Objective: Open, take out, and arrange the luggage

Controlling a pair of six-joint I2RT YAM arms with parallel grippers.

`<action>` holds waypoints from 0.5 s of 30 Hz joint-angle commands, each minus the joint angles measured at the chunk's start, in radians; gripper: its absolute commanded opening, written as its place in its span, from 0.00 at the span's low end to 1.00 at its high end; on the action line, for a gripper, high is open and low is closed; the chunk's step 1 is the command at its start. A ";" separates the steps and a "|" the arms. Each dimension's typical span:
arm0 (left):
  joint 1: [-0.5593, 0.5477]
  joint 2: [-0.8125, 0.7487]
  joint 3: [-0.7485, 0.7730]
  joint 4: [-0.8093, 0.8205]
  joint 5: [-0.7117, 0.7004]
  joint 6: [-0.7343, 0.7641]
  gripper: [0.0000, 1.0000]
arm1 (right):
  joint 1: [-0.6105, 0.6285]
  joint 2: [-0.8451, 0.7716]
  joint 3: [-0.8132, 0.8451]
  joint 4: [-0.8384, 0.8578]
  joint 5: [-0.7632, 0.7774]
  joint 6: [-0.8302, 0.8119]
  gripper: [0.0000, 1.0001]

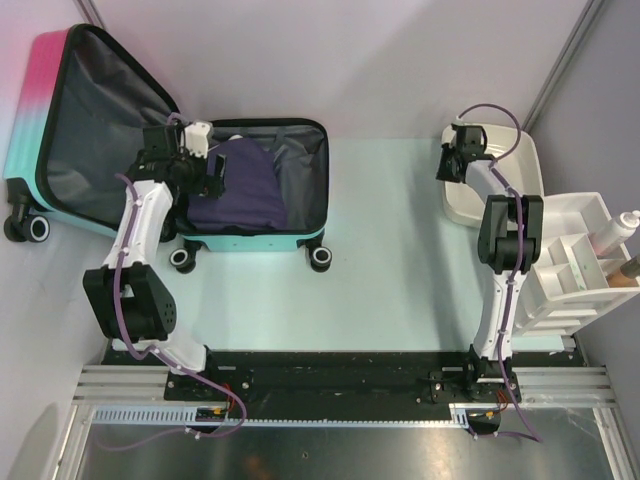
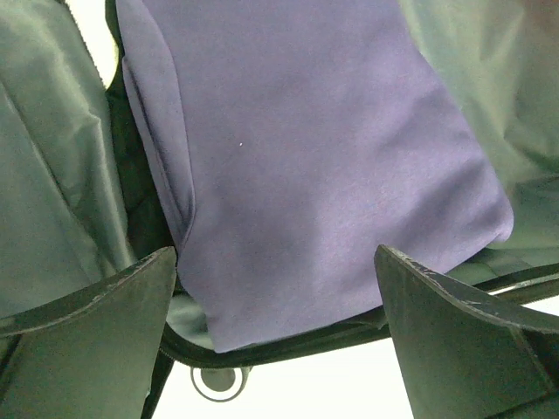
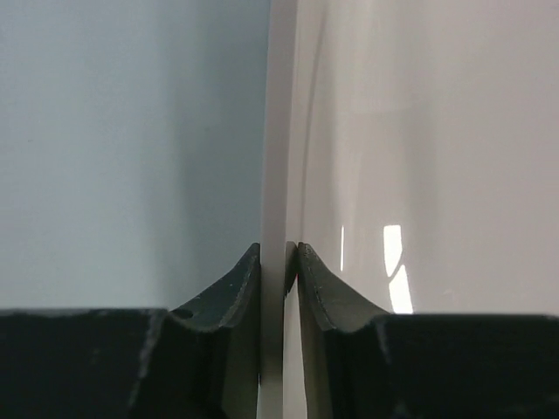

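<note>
Black jaws of the left gripper (image 2: 275,259) frame the bottom of its wrist view, spread wide and grasping nothing, poised just above a folded dark purple cloth (image 2: 314,157). This stance reads as lining up to pinch the cloth's near edge. That cloth lies in the lower shell of the luggage (image 1: 250,242), a child's hard-shell suitcase shading from pink to teal, which sits at the far left of the pale teal counter (image 1: 400,270). Its lid is swung out leftward, so the dark grey fabric lining (image 1: 100,130) shows and the contents can be reached from above. Opening looks done, and taking out looks like the step in hand. Well apart, at the far right, the right gripper (image 3: 278,253) has its jaws clenched on the thin rim of a white plastic tub (image 3: 410,131), probably to drag or steady it for the unpacked things. Just nearer stands a white compartment organiser (image 1: 585,210).
</note>
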 commanded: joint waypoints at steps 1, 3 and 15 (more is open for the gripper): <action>0.028 -0.020 0.057 -0.045 0.030 0.064 0.99 | 0.059 -0.010 0.019 0.044 -0.119 0.140 0.23; 0.032 -0.031 0.062 -0.059 0.057 0.081 0.98 | 0.088 -0.016 0.016 0.060 -0.142 0.184 0.23; -0.173 -0.072 -0.049 -0.139 0.056 0.556 0.90 | 0.201 0.022 0.062 0.141 -0.326 0.324 0.46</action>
